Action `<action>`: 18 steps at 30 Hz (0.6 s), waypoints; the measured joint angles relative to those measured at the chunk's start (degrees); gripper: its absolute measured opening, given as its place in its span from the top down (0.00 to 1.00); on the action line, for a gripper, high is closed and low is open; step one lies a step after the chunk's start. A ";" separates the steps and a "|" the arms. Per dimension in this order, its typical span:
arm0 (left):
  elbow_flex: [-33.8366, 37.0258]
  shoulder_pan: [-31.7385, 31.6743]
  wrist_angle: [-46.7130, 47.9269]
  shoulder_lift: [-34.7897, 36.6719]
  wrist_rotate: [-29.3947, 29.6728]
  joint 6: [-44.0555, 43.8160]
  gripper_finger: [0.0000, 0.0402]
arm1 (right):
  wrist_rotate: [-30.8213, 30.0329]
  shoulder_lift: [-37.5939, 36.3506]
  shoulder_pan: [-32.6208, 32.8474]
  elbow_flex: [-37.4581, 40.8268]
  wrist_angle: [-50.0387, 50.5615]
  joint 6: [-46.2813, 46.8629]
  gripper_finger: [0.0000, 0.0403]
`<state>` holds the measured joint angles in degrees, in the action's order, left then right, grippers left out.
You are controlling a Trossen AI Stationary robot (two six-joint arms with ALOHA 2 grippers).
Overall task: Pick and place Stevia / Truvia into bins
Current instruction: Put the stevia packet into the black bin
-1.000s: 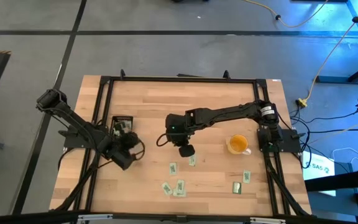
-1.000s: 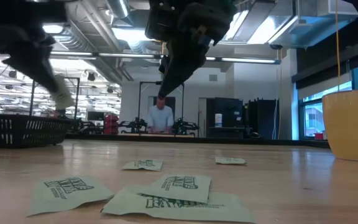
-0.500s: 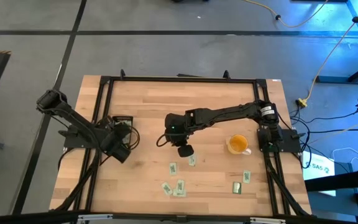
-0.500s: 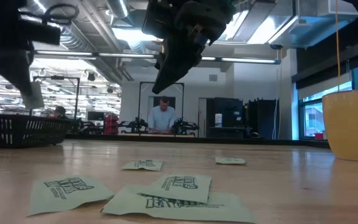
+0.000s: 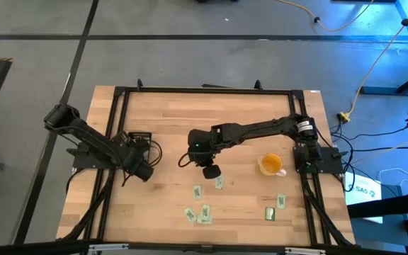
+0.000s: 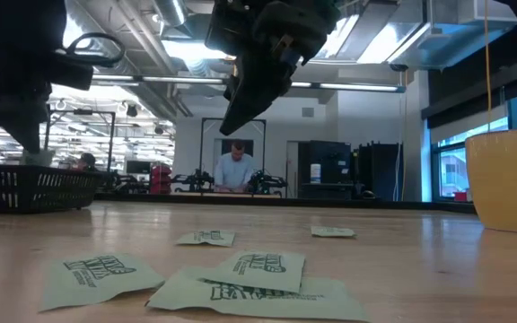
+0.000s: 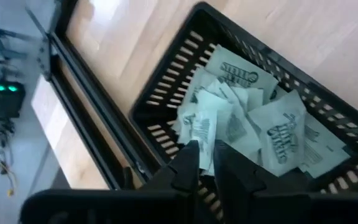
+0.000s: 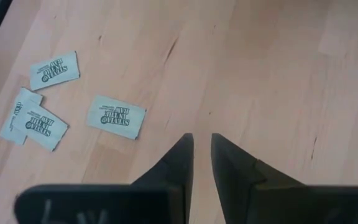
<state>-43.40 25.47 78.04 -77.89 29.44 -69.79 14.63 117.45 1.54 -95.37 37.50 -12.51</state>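
- Left gripper (image 7: pixel 205 163) hangs over the black bin (image 7: pixel 166 81) at nine o'clock, fingers narrowly parted; whether it pinches a sachet, I cannot tell.
- Bin holds a heap of Stevia sachets (image 7: pixel 253 118).
- Right gripper (image 8: pixel 202 155) hovers mid-table, narrow gap, empty.
- Loose sachets (image 5: pixel 202 211) lie around six o'clock.

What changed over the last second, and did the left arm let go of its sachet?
The left gripper swung from the bare wood beside the bin to right over it, fingers now slightly apart; a sachet lies just ahead of the tips, though whether it is free is unclear. The right gripper stayed above the table, and the loose sachets and yellow cup did not move.
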 joint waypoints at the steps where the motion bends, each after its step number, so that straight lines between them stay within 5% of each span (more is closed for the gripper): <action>1: 0.00 -0.20 -0.20 0.00 -0.43 0.03 0.88 | 0.00 0.00 0.00 0.00 0.03 0.00 0.85; 5: 0.02 -0.36 -0.44 0.00 0.48 0.10 0.85 | 1.17 0.00 0.09 0.00 0.74 -0.19 0.85; 11: -0.76 3.46 -6.63 0.00 8.78 5.56 0.86 | 19.92 0.00 2.78 0.02 0.80 -5.79 0.85; 18: -2.32 5.92 -17.29 0.00 12.63 13.10 0.84 | 2.24 0.00 6.35 0.02 3.17 -1.11 0.85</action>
<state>-45.71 31.40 60.75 -77.89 42.08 -56.69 16.88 117.45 7.89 -95.35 40.66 -13.63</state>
